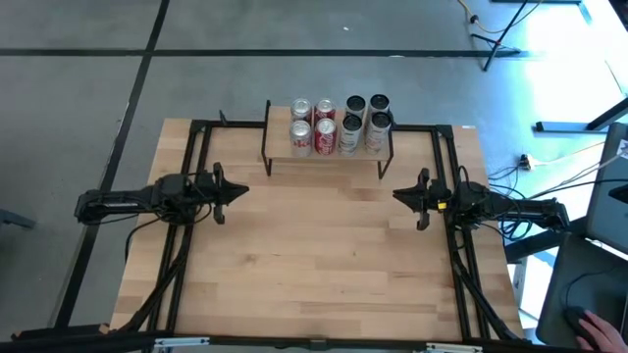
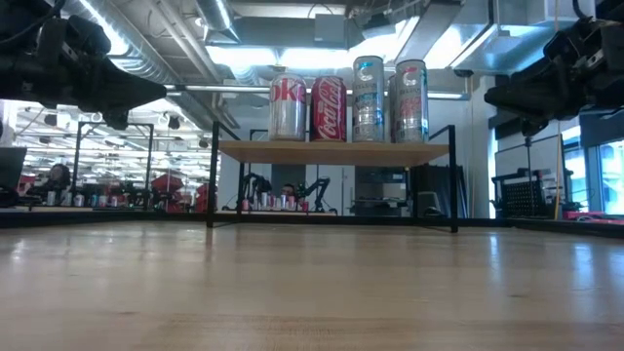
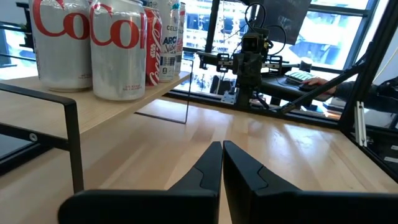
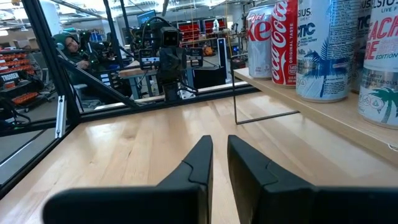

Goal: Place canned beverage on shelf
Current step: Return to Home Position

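Note:
The shelf [image 1: 329,154], a light wooden plank on thin black legs, stands at the table's far middle; it also shows in the low view [image 2: 331,153]. Several cans stand upright on it in two rows: silver and red cola cans [image 1: 312,132] on the left, white and blue cans [image 1: 364,127] on the right. My left gripper [image 1: 243,191] hovers over the table's left part, pointing right, shut and empty [image 3: 217,149]. My right gripper [image 1: 397,194] hovers over the right part, pointing left, shut and empty [image 4: 217,142]. Both are nearer than the shelf.
A black frame [image 1: 201,147] runs along the table's left, right and far sides. A bare wooden tabletop [image 1: 324,255] lies between the two grippers and toward the near edge. A person's hand [image 1: 594,328] rests at a desk beyond the table's right side.

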Controlling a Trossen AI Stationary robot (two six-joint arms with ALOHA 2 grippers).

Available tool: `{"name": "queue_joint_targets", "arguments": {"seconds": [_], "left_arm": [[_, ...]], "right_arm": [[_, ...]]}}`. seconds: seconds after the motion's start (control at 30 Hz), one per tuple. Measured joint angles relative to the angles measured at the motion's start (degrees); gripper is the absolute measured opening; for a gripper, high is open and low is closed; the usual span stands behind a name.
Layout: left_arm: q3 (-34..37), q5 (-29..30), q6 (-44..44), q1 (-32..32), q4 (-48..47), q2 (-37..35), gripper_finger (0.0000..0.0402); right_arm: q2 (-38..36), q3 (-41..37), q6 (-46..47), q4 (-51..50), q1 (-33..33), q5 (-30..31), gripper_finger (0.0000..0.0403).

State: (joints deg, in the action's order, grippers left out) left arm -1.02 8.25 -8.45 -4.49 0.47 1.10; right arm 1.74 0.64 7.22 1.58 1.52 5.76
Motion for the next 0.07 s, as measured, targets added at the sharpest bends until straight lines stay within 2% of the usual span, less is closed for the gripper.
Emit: {"name": "queue_joint_targets", "arguments": {"seconds": [0.07], "left_arm": [[0.00, 0.00, 0.00, 0.00, 0.00, 0.00, 0.0004]], "right_arm": [[0.00, 0.00, 0.00, 0.00, 0.00, 0.00, 0.0039]]}}
